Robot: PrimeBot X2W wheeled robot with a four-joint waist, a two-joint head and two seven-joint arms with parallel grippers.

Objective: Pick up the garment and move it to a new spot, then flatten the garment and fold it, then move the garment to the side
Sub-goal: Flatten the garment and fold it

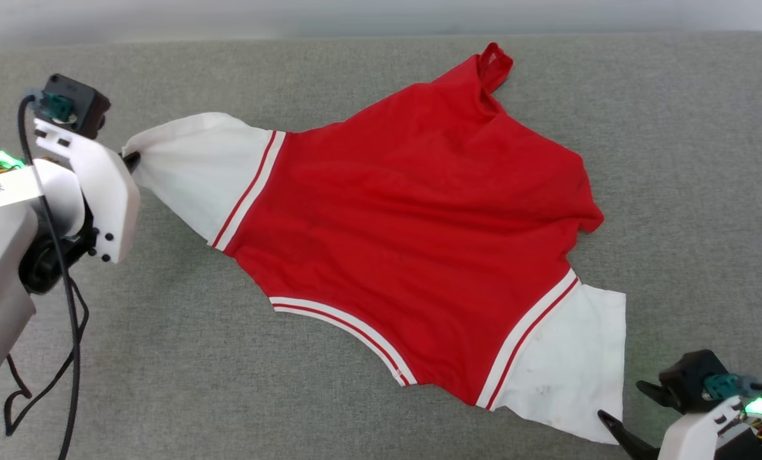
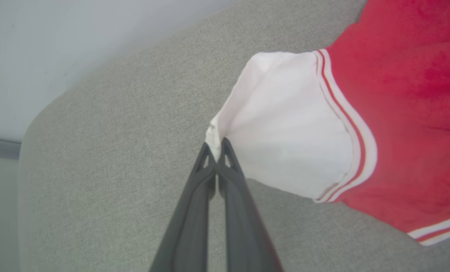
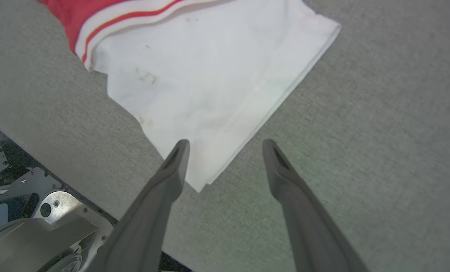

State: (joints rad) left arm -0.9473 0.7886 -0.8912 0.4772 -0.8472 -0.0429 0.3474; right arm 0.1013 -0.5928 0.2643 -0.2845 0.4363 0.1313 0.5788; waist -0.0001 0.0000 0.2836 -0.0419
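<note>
The garment (image 1: 413, 217) is a red jersey with white sleeves and red-white striped trim, spread across the grey surface with its plain side up. My left gripper (image 1: 132, 160) is shut on the tip of the far-left white sleeve (image 2: 285, 124), which is pulled taut toward it; in the left wrist view the fingertips (image 2: 225, 149) pinch the cloth. My right gripper (image 3: 225, 145) stands open just above the corner of the near-right white sleeve (image 3: 210, 83), one finger over the cloth and one over bare surface. In the head view it sits at the lower right (image 1: 617, 425).
The grey fabric surface (image 1: 163, 358) extends all round the jersey, its back edge meeting a pale wall (image 1: 355, 16). A black cable (image 1: 68, 332) hangs from my left arm. The robot's base (image 3: 32, 226) shows below the surface's front edge.
</note>
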